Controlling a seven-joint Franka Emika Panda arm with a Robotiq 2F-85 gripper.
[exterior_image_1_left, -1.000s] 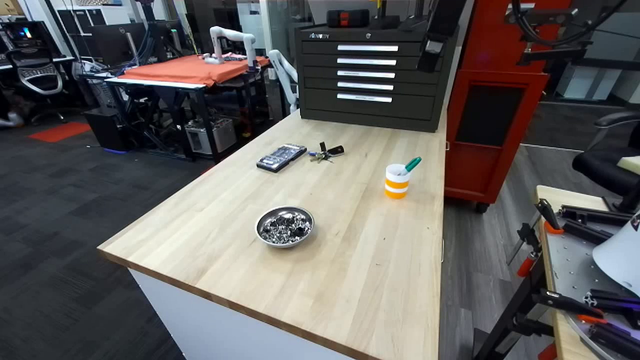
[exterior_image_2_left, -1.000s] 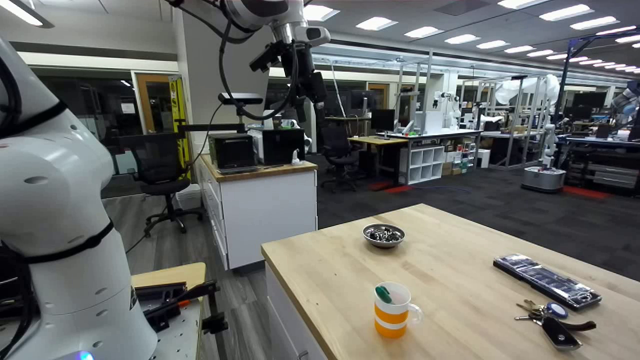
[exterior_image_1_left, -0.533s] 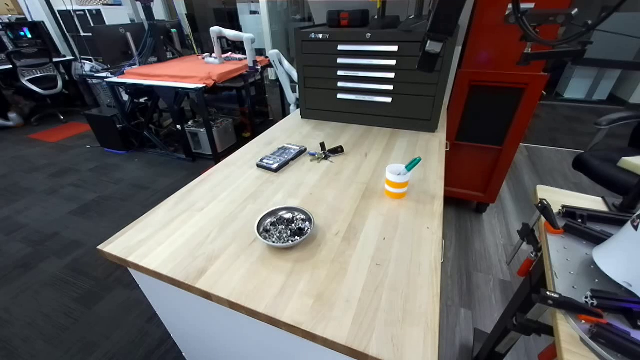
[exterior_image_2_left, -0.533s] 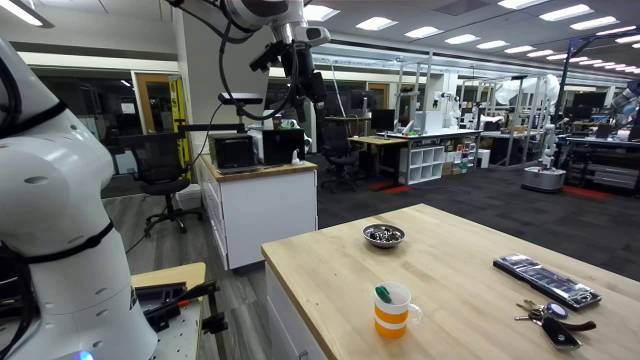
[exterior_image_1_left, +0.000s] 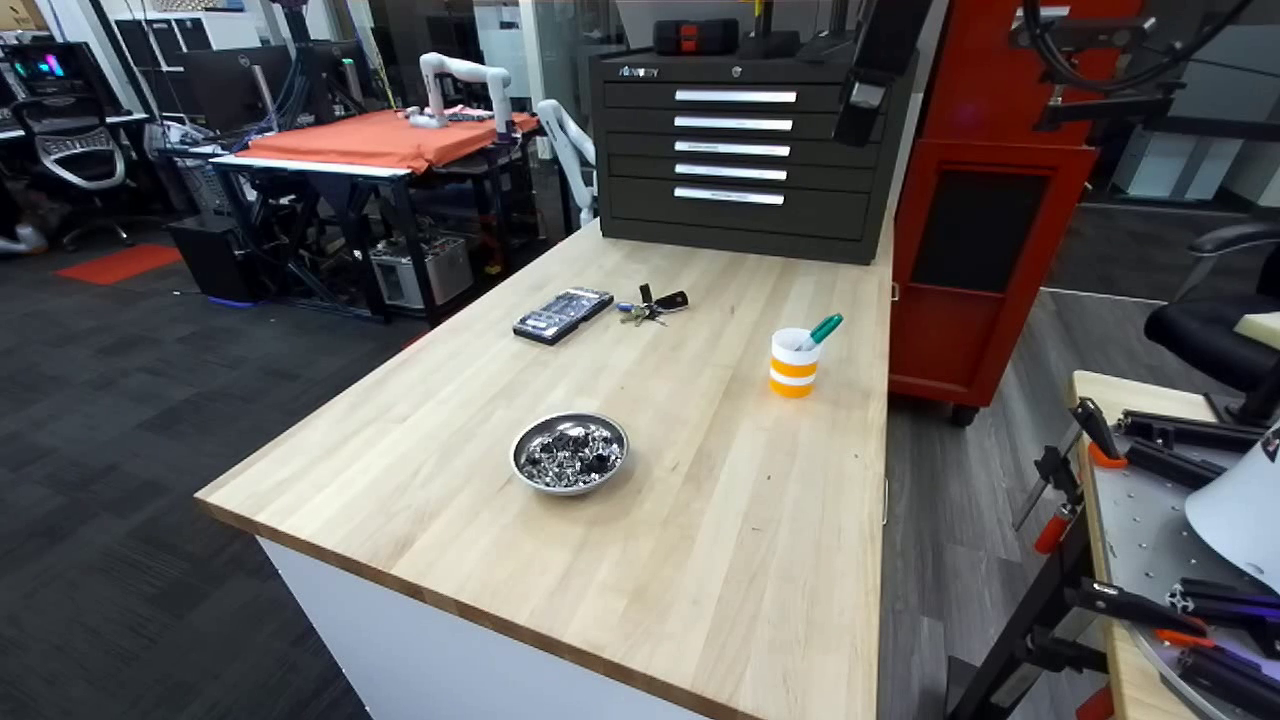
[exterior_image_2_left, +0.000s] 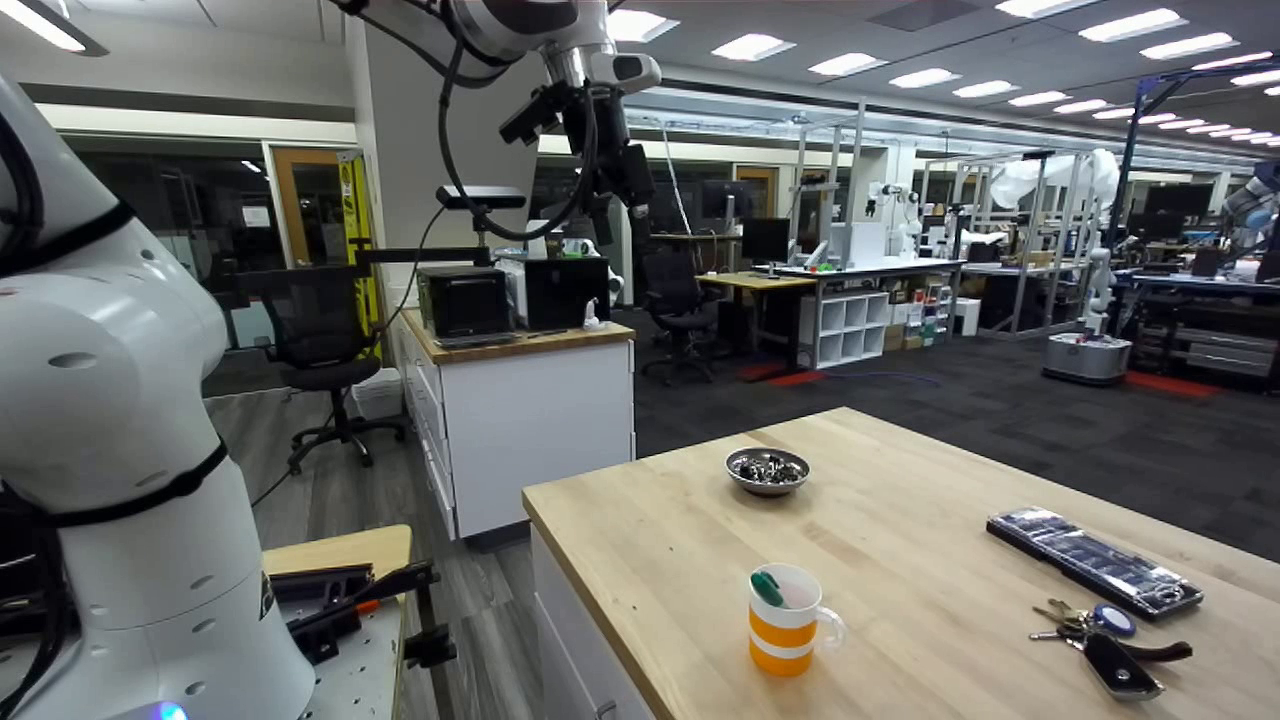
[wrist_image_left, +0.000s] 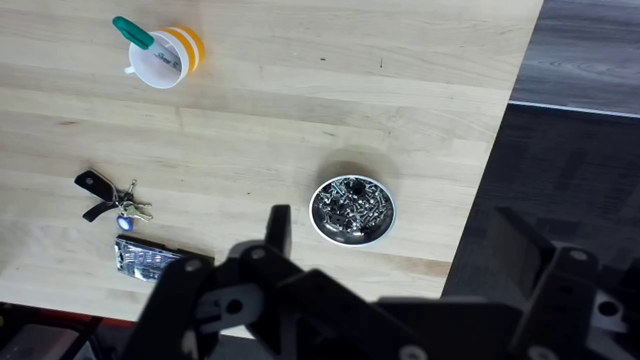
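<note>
Arm: hasn't budged this past second, and the table looks just the same.
Gripper: fingers spread wide apart, high up.
Bowl: holds screws, at ten o'clock from the gripper's middle in the wrist view.
Mug: ten o'clock from the bowl there; handle fully seen only in an exterior view.
Marker: leans in the mug; only the wrist view shows barrel script resembling "Sharpie".
Chest: in an exterior view alone; lettering near ten o'clock, blurred.

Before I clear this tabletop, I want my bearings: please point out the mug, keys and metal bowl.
Mug (exterior_image_2_left: 782, 630): in an exterior view, upper orange band.
Keys (wrist_image_left: 132, 211): wrist view, one key's head.
Metal bowl (wrist_image_left: 334, 232): wrist view, bare inner wall.
</note>
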